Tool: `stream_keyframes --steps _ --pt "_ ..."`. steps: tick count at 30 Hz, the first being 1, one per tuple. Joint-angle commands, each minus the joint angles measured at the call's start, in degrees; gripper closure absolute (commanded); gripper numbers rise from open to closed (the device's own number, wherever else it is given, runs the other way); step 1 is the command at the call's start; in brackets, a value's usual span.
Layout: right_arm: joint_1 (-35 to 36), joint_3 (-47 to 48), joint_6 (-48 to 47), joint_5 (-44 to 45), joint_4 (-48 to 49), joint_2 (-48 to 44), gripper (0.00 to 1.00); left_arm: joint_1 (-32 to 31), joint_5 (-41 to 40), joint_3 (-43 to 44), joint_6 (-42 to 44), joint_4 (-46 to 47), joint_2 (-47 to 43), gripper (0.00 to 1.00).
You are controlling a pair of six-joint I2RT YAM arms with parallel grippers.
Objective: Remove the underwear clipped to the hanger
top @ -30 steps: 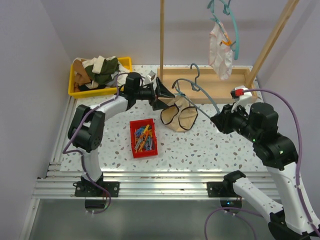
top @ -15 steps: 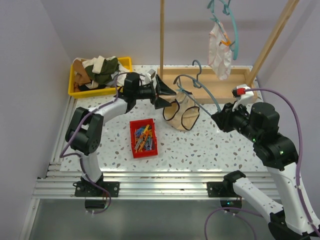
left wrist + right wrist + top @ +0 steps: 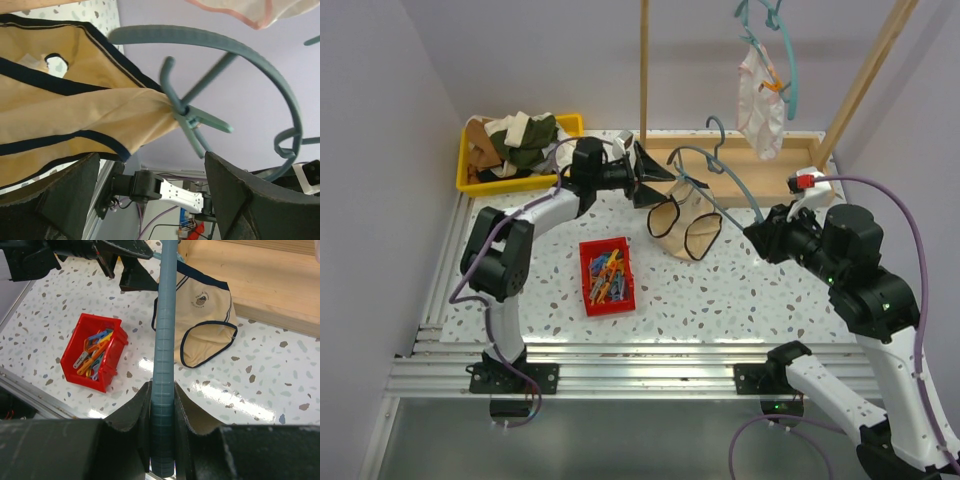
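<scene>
Right gripper [image 3: 162, 405], toward the right edge of the table: jaws clamped on the lower bar of the teal hanger [image 3: 163, 330]. From that grip the bar's long axis runs up and toward the far left corner, so you have the hanger held off the table [image 3: 740, 290] at a slant.

Beige briefs [image 3: 200, 325], black trim at waist and leg openings, soft and creased: they hang from the hanger's far end over the middle of the table. The wrist view suggests the lower folds touch the surface; you cannot confirm it.

Left gripper [image 3: 151, 156], reaching in from the far left: jaws apart, gripping nothing. A teal clip [image 3: 197, 125] pinches one corner of the waistband to the hanger. It sits ahead of the open jaws, off toward the right-hand finger's tip, its splayed legs pointing away from the fabric. Whether it is already between the tips you cannot tell. The left arm is clearly the nearer one; judgement: you close on that clip next.

Pale briefs [image 3: 760, 100], pink-edged: clipped to a second hanger high over the far right corner, well apart from both grippers.
</scene>
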Motion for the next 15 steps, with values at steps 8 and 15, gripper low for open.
stream_keyframes --steps 8,15 --pt "0.10 3.30 0.02 -0.03 4.19 0.75 1.00 0.48 1.10 0.93 1.18 0.47 2.40 0.18" --pt "0.01 2.68 0.81 0.76 5.77 0.31 1.00 0.30 2.24 -5.39 0.75 3.81 0.65 0.24"
